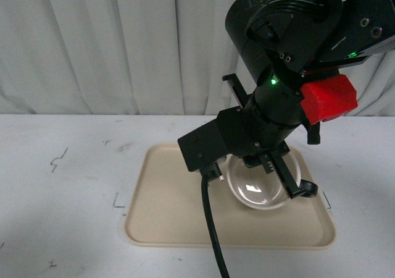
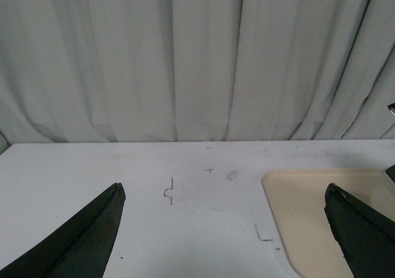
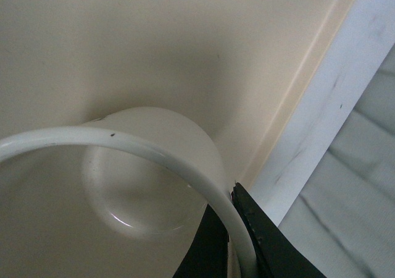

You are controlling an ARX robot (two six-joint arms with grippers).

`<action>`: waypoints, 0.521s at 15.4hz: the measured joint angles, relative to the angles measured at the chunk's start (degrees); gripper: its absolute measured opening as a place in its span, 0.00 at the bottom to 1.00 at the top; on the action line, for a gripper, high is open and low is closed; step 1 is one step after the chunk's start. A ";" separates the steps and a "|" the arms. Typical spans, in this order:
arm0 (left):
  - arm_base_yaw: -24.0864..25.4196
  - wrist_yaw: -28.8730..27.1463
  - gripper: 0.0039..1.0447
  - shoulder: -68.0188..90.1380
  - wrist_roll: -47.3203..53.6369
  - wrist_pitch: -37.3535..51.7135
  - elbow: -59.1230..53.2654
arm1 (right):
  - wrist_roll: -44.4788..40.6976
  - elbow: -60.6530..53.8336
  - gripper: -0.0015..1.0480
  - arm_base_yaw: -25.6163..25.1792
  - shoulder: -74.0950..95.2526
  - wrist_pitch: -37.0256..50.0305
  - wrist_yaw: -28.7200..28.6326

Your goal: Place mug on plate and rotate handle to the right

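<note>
One plate (image 1: 173,213) sits on the white table (image 1: 62,197), near edge closest to the camera. One mug (image 1: 256,193) stands upright on the plate's right half, mouth up and nothing visible inside. One black gripper finger pokes out on the mug's right side. The right gripper (image 1: 278,176) comes down from above and is clamped on the mug's rim; the right wrist view shows one finger (image 3: 213,250) inside the wall and one outside. One black cable (image 1: 213,241) hangs across the plate. The left gripper (image 2: 223,191) is spread wide with nothing between its fingers, over bare table left of the plate. A white curtain (image 1: 92,43) hangs behind.
</note>
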 joint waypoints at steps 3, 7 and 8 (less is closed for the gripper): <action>0.00 0.00 0.94 0.00 0.00 0.00 0.00 | -7.04 0.04 0.03 2.51 -0.55 -2.62 -5.42; 0.00 0.02 0.94 0.00 0.00 0.00 0.00 | -7.34 -2.16 0.03 2.38 -2.36 -3.52 -11.15; 0.00 0.02 0.94 0.00 0.00 0.00 0.00 | -6.73 -2.21 0.03 1.81 -2.51 -3.72 -11.32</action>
